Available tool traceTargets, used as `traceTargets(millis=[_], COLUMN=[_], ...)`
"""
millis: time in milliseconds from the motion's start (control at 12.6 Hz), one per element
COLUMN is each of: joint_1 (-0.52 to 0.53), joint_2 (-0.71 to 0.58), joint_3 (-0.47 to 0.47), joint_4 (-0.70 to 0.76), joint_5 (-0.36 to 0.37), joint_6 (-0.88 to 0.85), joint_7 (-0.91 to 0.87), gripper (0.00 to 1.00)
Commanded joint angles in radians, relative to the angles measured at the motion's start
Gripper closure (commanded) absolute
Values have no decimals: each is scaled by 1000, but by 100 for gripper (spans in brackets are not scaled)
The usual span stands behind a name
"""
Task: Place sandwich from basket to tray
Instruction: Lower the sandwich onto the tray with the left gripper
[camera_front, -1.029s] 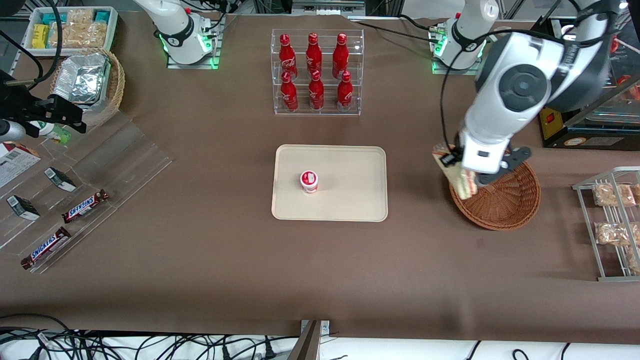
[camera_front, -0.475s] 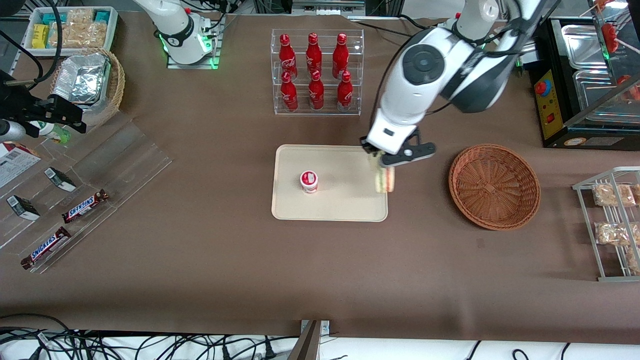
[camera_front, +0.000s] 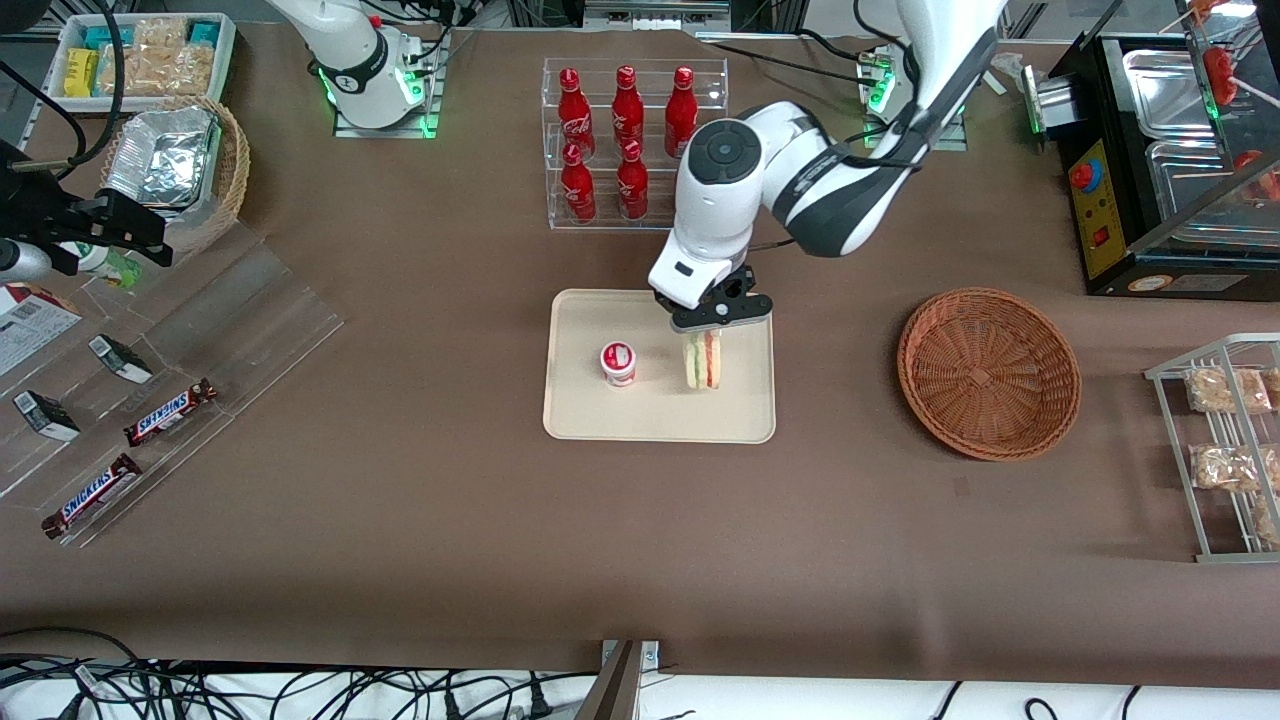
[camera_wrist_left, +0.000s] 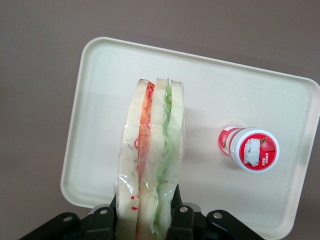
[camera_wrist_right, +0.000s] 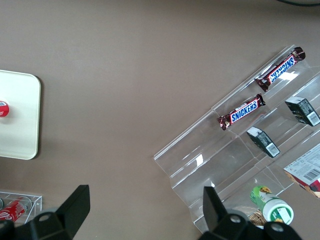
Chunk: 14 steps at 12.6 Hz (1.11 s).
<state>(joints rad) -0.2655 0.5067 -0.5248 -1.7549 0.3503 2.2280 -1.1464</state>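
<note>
From where I sat at the controls, the gripper (camera_front: 706, 335) was clamped on the sandwich (camera_front: 702, 360), holding it over the tray (camera_front: 740, 415) with its long axis running from the fingers (camera_wrist_left: 175, 197) toward the front camera. It was a wrapped white-bread wedge showing orange-red and green filling edge-on. I saw bare tray around it, the yogurt cup (camera_front: 618, 362) near it toward the parked arm's end and the basket (camera_front: 988, 372) well apart.

pincer (camera_front: 706, 338) over tray (camera_front: 660, 420), gripping sandwich (camera_front: 702, 362)
</note>
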Motion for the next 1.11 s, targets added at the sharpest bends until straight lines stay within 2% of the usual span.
traceTargets(millis=[0,79,317,475,1029], joint_1=[5,8,17,22,34], joint_2=[-7,-10,-8,-7,12], joint_3=[-1,-3,0,2,12], joint_4=[-81,-98,-120,-139,-167], joint_5=[91,123,133,180,191], joint_6=[82,87,114,130,174], joint_7=[-82,-97,-95,-104,-116], gripper=[63,63,63,63,63])
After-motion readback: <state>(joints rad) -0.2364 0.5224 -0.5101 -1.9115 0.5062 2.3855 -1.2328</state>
